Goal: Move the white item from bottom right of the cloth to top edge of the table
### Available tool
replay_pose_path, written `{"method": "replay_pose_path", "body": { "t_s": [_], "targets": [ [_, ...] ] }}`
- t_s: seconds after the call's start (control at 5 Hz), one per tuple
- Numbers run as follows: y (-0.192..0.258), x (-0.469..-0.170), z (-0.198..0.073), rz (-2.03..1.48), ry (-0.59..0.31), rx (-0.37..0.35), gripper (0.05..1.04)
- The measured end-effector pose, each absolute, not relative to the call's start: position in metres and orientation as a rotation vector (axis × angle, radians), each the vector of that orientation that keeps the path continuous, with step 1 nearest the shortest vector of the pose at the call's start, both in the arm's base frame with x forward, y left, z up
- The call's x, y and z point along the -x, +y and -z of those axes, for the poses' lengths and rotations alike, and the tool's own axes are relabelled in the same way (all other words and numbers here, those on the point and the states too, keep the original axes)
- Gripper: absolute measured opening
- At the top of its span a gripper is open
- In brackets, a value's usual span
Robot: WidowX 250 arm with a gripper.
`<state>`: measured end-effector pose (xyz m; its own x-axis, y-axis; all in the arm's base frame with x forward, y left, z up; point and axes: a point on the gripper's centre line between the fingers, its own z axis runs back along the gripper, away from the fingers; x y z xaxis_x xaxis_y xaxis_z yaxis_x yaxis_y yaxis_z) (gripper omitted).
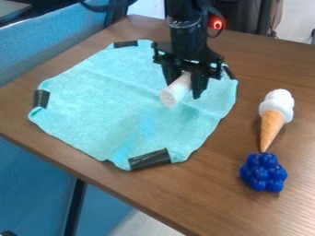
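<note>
The white item (174, 93), a smooth cylinder with a round end facing the camera, is slanting down leftward over the cloth (92, 101), near its right corner. The black pincer (183, 86) is pinching it, pointing downward; the arm (186, 34) is hanging steeply above.

There is one brown table (215, 198) and one turquoise cloth (92, 115), with four strips of black tape (149, 159) at its edges. There is one white cylindrical item (175, 91), one ice cream cone (272, 120) and one knobbly blue object (263, 173).
</note>
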<state>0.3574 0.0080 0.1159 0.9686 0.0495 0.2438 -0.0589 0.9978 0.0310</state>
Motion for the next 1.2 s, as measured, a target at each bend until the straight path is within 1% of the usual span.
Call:
{"method": "replay_pose_path", "body": {
  "t_s": [0.2, 0.4, 0.6, 1.0, 1.2],
  "targets": [
    [0.009, -0.373, -0.141, 0.017, -0.298, -0.008, 0.57],
    [0.015, -0.397, -0.15, 0.143, -0.39, 0.007, 0.57],
    [0.011, -0.426, -0.155, 0.294, -0.456, -0.039, 0.57],
    [-0.027, -0.463, -0.156, 0.601, -0.461, -0.14, 0.57],
    [-0.044, -0.471, -0.159, 0.716, -0.473, -0.148, 0.57]
  ]
}}
